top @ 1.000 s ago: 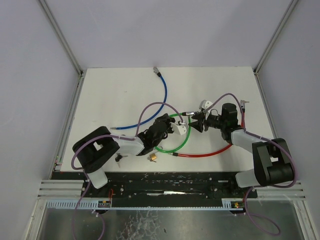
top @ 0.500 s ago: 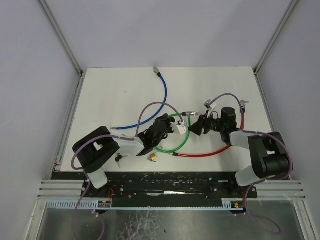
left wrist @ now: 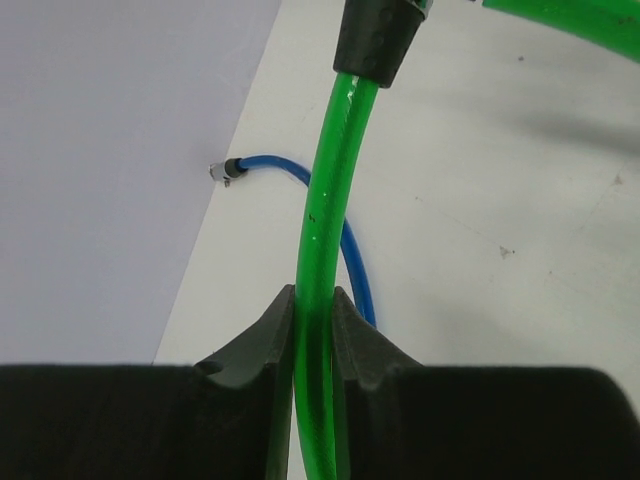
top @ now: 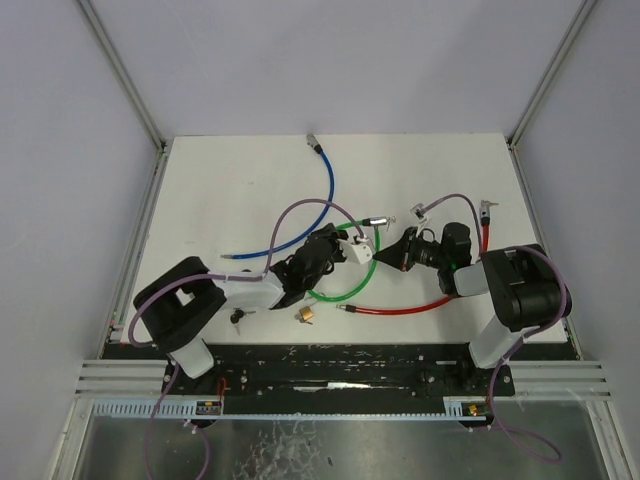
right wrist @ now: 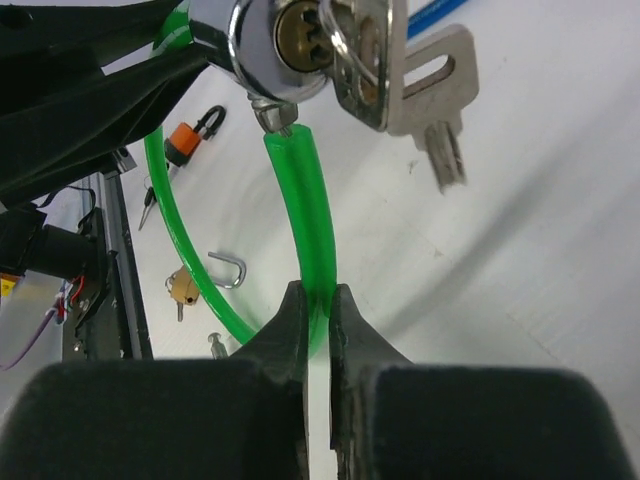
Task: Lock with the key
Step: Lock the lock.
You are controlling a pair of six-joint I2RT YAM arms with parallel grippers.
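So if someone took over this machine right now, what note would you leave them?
Left pincer: shut on the green cable.
Right pincer: shut on the same cable, a short way along from the lock cylinder.
Keys hang at the cylinder's keyhole; whether one is fully in is unclear.
Done: cable gripped by both pincers.
To do: seat and turn the key to lock.

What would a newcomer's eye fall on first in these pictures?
The glossy green plastic-coated cable at mid-table, pinched by the left gripper and the right gripper. In the right wrist view its chrome lock cylinder sits at the top, with silver keys dangling at its face.
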